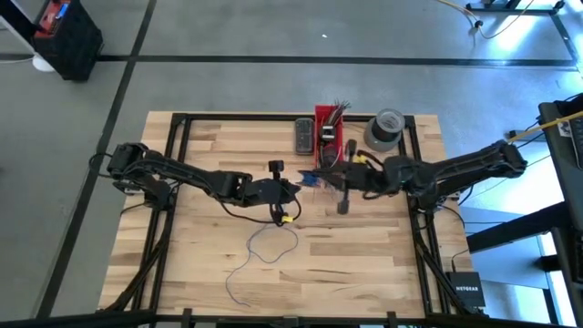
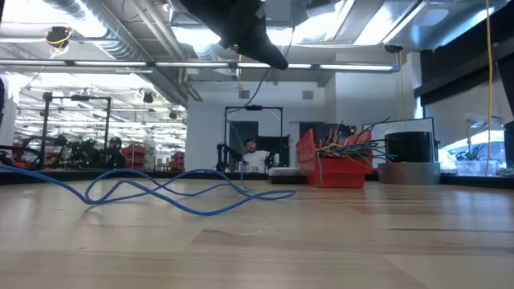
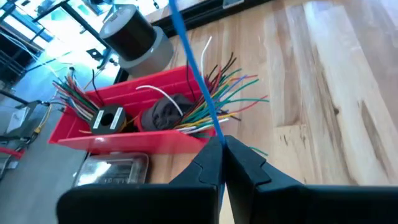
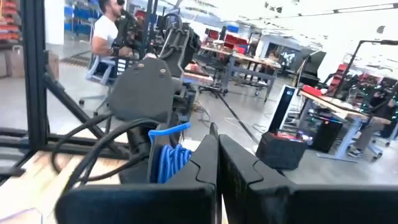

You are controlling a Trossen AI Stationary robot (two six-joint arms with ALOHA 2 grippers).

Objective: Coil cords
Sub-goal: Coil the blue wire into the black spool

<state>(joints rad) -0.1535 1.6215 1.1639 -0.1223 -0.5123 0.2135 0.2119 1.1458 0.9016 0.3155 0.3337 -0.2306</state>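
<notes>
A thin blue cord (image 1: 273,241) lies in loose loops on the wooden table; the low view shows it (image 2: 161,193) too. Its upper end is wound into a small blue coil (image 1: 309,179) held above mid-table between my two grippers. My left gripper (image 1: 296,188) is shut on a strand of the cord (image 3: 198,68). My right gripper (image 1: 321,178) is shut beside the coil (image 4: 172,160), facing the left arm's wrist. Other cords show too. My left gripper pinches one strand of the blue cord (image 3: 214,127) between its two fingertips. The strand runs straight and taut away from the fingers, clear of the table. My right gripper is shut at the blue coil's loops (image 4: 181,155), which hang beside its finger. Its own fingers hide the place of contact.
A red bin (image 1: 329,137) with short multicoloured wire ends stands at the far middle of the table, a dark flat box (image 1: 303,135) to its left and a grey tape roll (image 1: 384,129) to its right. A black frame (image 1: 182,118) rims the table.
</notes>
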